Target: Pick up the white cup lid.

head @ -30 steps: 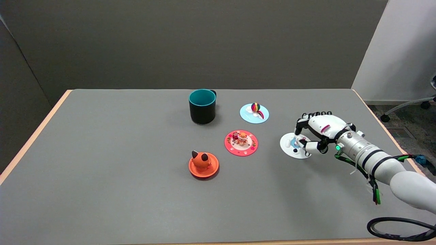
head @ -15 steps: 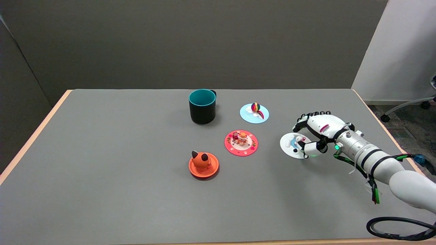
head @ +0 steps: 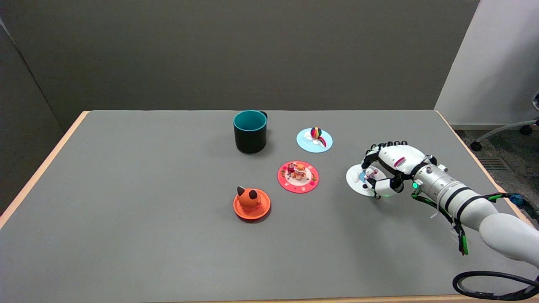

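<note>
1. Four cup lids lie on the grey table [head: 126, 189], and the white cup lid [head: 357, 180] is the rightmost of them, under the right hand [head: 389, 168]
2. The right hand reaches in from the lower right, palm down, arched over the right half of the white cup lid; its fingers [head: 367, 158] curl down at the lid's far side and the thumb [head: 380, 184] comes in at the near side, around the small figure on top of the lid
3. Fingers and thumb are drawn in close on that figure, but whether they actually pinch it cannot be told; the lid's left part shows bare, and whether the lid rests flat on the table or is raised cannot be told either
4. The red cup lid [head: 298, 176] with a small orange figure lies well to the left of the white one
5. The light blue cup lid [head: 314, 140] with a striped ball on it lies farther back, between the red lid and the table's far edge
6. The orange cup lid [head: 252, 203] with an eared figure lies nearest the camera, left of the red one
7. A black mug [head: 250, 131] with a teal inside stands upright at the back, left of the light blue lid
8. A black cable loop [head: 492, 284] lies at the lower right corner, below the white arm
</note>
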You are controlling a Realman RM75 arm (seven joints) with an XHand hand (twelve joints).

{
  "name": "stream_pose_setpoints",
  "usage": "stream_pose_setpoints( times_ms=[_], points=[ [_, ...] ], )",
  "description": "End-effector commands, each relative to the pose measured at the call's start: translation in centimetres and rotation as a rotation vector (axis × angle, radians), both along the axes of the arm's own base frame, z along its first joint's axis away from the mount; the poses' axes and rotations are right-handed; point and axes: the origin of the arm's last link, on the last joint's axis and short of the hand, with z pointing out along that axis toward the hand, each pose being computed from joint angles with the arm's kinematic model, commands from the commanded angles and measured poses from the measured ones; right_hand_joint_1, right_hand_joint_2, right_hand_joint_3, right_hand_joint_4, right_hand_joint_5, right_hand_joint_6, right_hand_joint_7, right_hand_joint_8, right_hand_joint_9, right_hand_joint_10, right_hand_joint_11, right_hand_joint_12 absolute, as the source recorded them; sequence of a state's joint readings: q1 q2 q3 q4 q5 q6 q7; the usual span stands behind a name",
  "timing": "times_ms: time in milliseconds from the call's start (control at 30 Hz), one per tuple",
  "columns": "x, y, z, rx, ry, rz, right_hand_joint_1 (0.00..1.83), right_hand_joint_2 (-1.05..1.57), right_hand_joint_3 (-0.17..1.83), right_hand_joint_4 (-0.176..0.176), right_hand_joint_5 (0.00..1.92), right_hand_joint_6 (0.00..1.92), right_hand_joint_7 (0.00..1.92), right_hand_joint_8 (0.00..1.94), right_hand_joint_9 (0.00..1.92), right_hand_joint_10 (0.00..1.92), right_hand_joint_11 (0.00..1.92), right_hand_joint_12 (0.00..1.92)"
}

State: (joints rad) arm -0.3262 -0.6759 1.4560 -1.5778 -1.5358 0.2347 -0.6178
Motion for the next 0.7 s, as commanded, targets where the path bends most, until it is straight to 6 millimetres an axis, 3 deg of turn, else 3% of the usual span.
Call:
stream_pose_setpoints(
  times_ms=[33,333,367,400,600,633,667,700],
  points=[
    [0.0,0.0,0.2,-0.006,0.003,0.001,0.87,1.26,0.22,0.003,0.54,1.64,0.26,0.93,0.38,0.75,0.44,0.37],
    [0.1,-0.1,0.3,-0.012,0.006,0.009,0.78,1.33,0.25,0.002,0.43,1.8,0.13,1.13,0.28,1.06,0.45,0.53],
    [0.1,-0.1,0.3,-0.013,0.005,0.011,0.88,1.38,0.18,0.013,0.44,1.81,0.26,1.62,0.29,1.06,0.43,0.59],
    [0.1,-0.1,0.3,-0.013,0.003,0.01,0.94,1.42,0.14,0.019,0.44,1.82,0.33,1.91,0.3,1.07,0.42,0.62],
    [0.6,-0.6,0.1,-0.009,-0.034,0.014,0.97,1.4,0.11,0.017,0.49,1.76,0.37,1.85,0.31,1.13,0.44,0.68],
    [0.7,-0.8,0.0,0.0,-0.034,0.013,1.0,1.41,0.03,0.014,0.52,1.7,0.41,1.8,0.34,1.05,0.45,0.71],
    [0.9,-1.0,-0.2,0.014,-0.035,0.011,0.97,1.38,0.16,0.02,0.48,1.77,0.37,1.86,0.34,1.13,0.44,0.7],
    [1.0,-1.1,-0.3,0.021,-0.035,0.009,0.97,1.38,0.16,0.021,0.48,1.76,0.38,1.85,0.34,1.13,0.45,0.71]
  ],
)
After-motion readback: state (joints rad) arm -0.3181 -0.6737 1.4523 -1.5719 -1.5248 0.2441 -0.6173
